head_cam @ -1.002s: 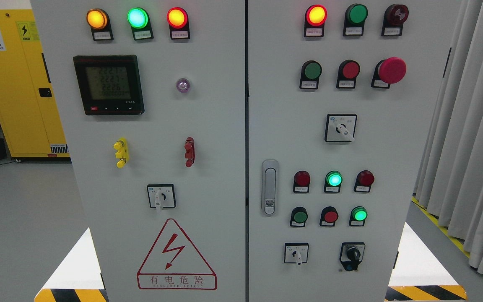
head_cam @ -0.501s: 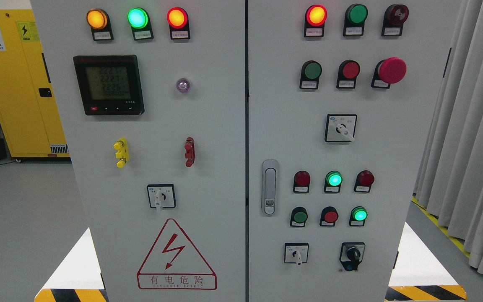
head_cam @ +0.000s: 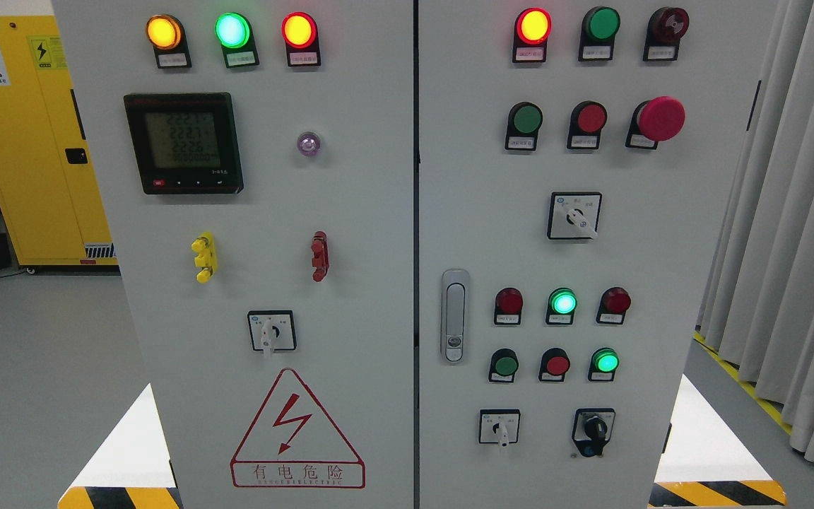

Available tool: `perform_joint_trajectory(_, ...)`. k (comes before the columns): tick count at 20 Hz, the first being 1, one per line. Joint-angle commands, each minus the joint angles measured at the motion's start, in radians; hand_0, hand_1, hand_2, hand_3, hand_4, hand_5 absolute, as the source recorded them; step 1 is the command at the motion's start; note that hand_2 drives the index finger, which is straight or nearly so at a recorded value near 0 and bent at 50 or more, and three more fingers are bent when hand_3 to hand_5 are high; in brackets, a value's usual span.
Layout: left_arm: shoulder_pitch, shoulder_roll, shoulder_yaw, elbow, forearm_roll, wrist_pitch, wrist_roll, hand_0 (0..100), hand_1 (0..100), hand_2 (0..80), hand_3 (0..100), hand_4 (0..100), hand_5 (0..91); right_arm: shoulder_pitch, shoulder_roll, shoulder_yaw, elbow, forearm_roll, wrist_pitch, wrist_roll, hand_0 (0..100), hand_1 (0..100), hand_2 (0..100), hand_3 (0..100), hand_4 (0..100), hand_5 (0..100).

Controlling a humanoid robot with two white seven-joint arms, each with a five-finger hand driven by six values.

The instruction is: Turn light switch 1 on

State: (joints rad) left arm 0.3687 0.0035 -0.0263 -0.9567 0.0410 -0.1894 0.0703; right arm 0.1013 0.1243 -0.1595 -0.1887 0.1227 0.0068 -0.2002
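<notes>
Facing a grey control cabinet with two doors, filling the head view. On the left door, top row: amber lamp, green lamp and red lamp, all lit; below them a digital meter, then a white-handled rotary selector above a red warning triangle. On the right door, beside the door latch: a row of three indicator lamps, only the middle one glowing green; just under it a row of three push buttons, dark green, red, and lit green. Lower still, a small selector and a black knob. Labels too small to read, so cannot tell which control is switch 1. Neither hand in view; state of the fingers impossible to tell.
</notes>
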Motion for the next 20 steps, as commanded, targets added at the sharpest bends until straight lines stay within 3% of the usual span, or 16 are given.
perform_joint_trajectory(1, 0.045, 0.045, 0.002, -0.572, 0.0, 0.004, 0.031, 30, 44, 27.0, 52, 73, 73.0, 0.0, 0.0, 0.0, 0.0, 0.0, 0.001, 0.001, 0, 50, 4, 0, 0, 0)
perform_joint_trajectory(10, 0.079, 0.061, -0.011, -0.892, -0.006, 0.013, 0.037, 17, 48, 32.7, 58, 78, 80.0, 0.0, 0.0, 0.0, 0.0, 0.0, 0.001, 0.001, 0, 50, 4, 0, 0, 0)
perform_joint_trajectory(15, 0.043, 0.056, -0.003, -0.947, -0.006, 0.014, 0.04, 13, 50, 39.8, 65, 82, 79.1, 0.0, 0.0, 0.0, 0.0, 0.0, 0.001, 0.001, 0, 50, 4, 0, 0, 0)
perform_joint_trajectory(20, -0.031, 0.018, -0.004, -0.985, -0.004, 0.014, 0.059, 9, 58, 50.2, 77, 85, 79.2, 0.0, 0.0, 0.0, 0.0, 0.0, 0.001, 0.001, 0, 50, 4, 0, 0, 0)
